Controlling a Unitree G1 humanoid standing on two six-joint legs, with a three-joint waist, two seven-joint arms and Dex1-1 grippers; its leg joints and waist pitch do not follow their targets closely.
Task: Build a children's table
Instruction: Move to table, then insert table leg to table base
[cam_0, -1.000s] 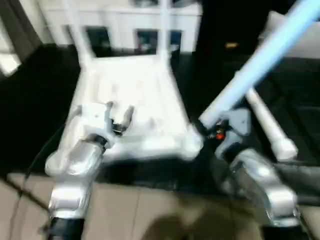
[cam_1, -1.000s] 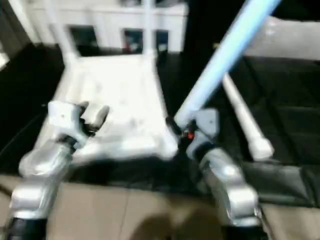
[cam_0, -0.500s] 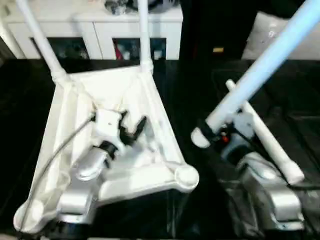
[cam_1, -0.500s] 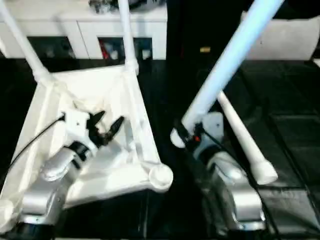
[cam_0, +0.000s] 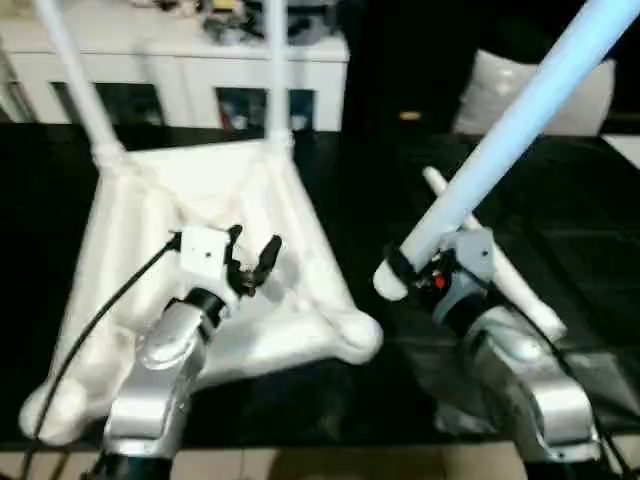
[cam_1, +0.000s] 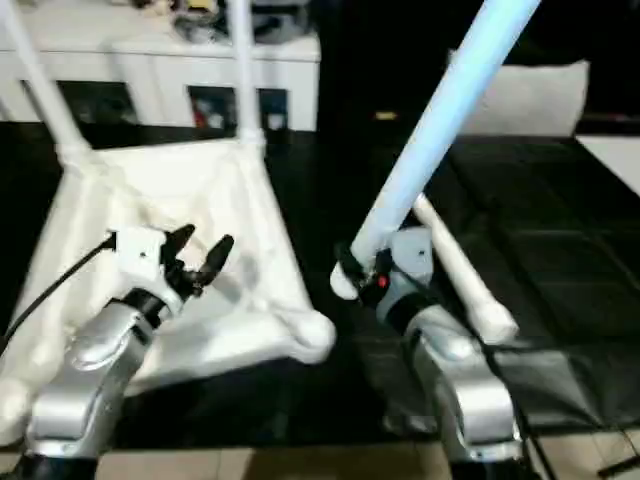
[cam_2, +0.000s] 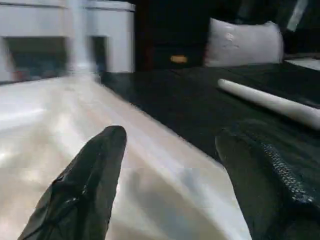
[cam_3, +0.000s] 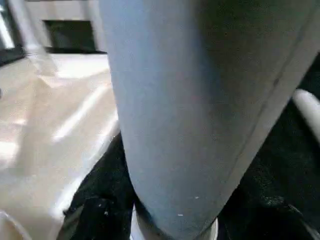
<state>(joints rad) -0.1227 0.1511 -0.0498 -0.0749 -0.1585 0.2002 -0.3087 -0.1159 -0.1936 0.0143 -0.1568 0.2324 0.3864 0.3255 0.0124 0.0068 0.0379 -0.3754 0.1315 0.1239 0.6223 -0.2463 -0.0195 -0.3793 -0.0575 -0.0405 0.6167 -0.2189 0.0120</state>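
Black matting is carrying our upturned children's table (cam_0: 210, 230); our left fingers (cam_0: 268, 253) are hovering spread above it, our right fingers (cam_1: 350, 268) clamping a leg (cam_0: 520, 120).

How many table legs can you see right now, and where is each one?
4. Two legs stand in the tabletop's far corner sockets, left and right. The right gripper holds one. One lies loose on the dark surface beyond that gripper.

Standing along the upper left: a white cabinet (cam_0: 190, 70) with small clutter (cam_0: 225, 8) on top. Resting upper right: a pale cushion (cam_0: 530, 90) against black flooring (cam_0: 590, 220).
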